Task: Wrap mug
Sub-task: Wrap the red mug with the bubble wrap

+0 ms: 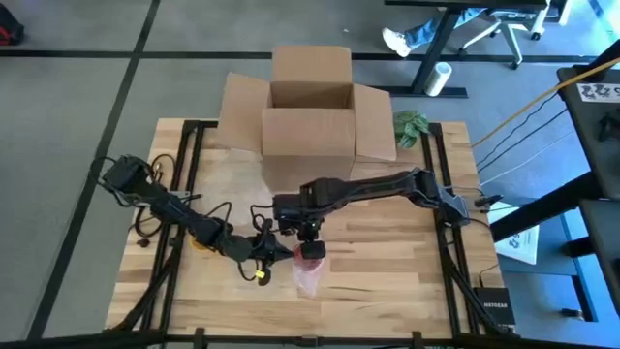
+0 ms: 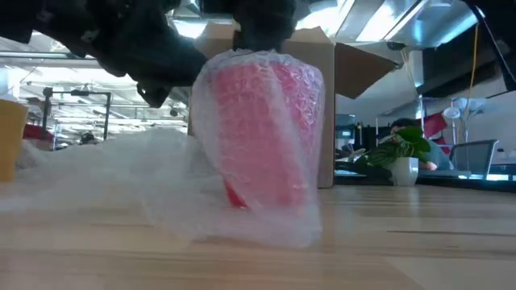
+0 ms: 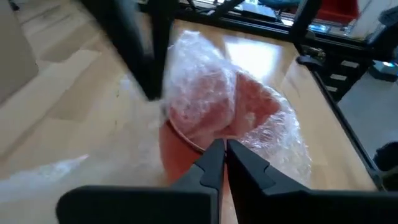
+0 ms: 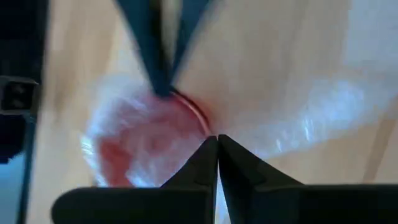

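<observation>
One red mug [image 2: 270,129], swathed in one sheet of bubble wrap [image 2: 121,181], stands on the counter [image 1: 387,262] with two pincers at it. The right pincer [image 4: 217,142], fingers pressed together, pinches wrap at its rim; the left pincer [image 3: 225,148], closed on nothing, hovers beside it at nine o'clock. One open cardboard box [image 1: 310,116] sits at twelve o'clock.

Red mug [image 2: 270,137], upright, swathed in bubble wrap [image 2: 129,181]

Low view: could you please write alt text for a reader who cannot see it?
A red mug wrapped in bubble wrap stands on a wooden table, with dark robot arms reaching down to its top. An open cardboard box and a small potted plant are behind it.
</observation>
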Robot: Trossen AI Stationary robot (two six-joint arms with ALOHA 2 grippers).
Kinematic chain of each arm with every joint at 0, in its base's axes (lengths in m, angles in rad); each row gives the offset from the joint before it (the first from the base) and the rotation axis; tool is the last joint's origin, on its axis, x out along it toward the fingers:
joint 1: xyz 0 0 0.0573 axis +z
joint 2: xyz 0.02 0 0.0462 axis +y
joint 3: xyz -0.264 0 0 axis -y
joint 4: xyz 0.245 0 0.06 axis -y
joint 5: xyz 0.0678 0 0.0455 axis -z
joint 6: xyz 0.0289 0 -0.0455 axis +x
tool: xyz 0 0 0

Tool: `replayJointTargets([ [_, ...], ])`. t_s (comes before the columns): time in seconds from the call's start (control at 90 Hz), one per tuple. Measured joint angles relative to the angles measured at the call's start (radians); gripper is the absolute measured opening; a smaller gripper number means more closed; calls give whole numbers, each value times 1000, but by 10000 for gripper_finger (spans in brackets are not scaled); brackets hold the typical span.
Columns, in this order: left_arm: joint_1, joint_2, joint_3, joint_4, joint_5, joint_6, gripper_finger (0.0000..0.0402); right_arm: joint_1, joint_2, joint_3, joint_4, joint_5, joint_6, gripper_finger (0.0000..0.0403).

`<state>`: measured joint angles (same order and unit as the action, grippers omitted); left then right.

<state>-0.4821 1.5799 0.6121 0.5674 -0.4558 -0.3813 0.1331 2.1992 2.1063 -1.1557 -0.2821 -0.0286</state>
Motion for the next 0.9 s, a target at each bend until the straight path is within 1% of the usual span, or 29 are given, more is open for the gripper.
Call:
replayJointTargets([
  [0.089,9,0,0,0,-1,0,0,7,-5,2,-8,-37,9,0],
  [0.144,11,0,0,-1,2,0,0,14,-3,1,-43,-55,10,0],
  [0.267,14,-1,0,-6,2,21,0,33,-2,0,-74,-17,10,0],
  [0.333,13,-4,0,-10,-9,29,0,40,-2,0,-61,-7,10,0],
  [0.467,-7,-27,-2,-35,-65,65,0,53,-2,0,-56,19,21,0],
  [0.556,-29,-72,-2,-108,-121,69,0,61,-2,-41,-9,24,21,0],
  [0.7,-76,-150,-3,-276,-208,4,0,65,-1,-129,43,27,23,0],
  [0.789,-109,-190,-2,-330,-257,-28,0,65,-1,-187,95,27,24,0],
  [0.9,-144,-201,-2,-373,-293,-60,0,65,-1,-236,127,27,34,0],
])
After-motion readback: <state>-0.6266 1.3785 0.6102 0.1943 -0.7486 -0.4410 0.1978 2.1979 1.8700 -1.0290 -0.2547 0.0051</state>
